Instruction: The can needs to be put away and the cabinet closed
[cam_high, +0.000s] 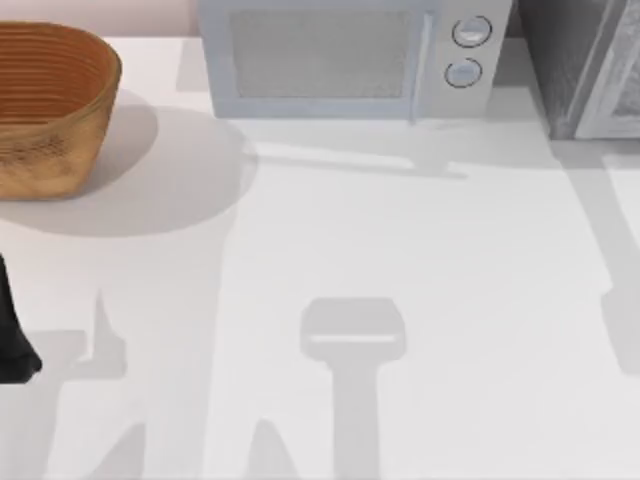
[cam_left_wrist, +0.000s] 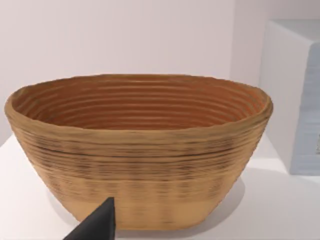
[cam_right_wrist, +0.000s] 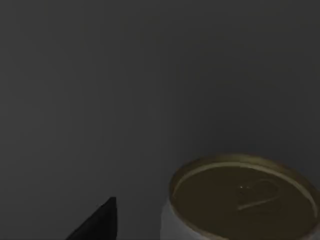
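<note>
The small cylindrical tin can (cam_right_wrist: 240, 200), dull gold lid and white-silver wall, is standing in a dim grey space before the right gripper's dark fingertip (cam_right_wrist: 100, 222); whether that claw is apart or together, I cannot tell. The left arm (cam_high: 12, 335) is resting at the table's left edge, facing the ribbed woven wicker basket (cam_left_wrist: 140, 150) beside the pale boxy microwave (cam_high: 350, 55).
</note>
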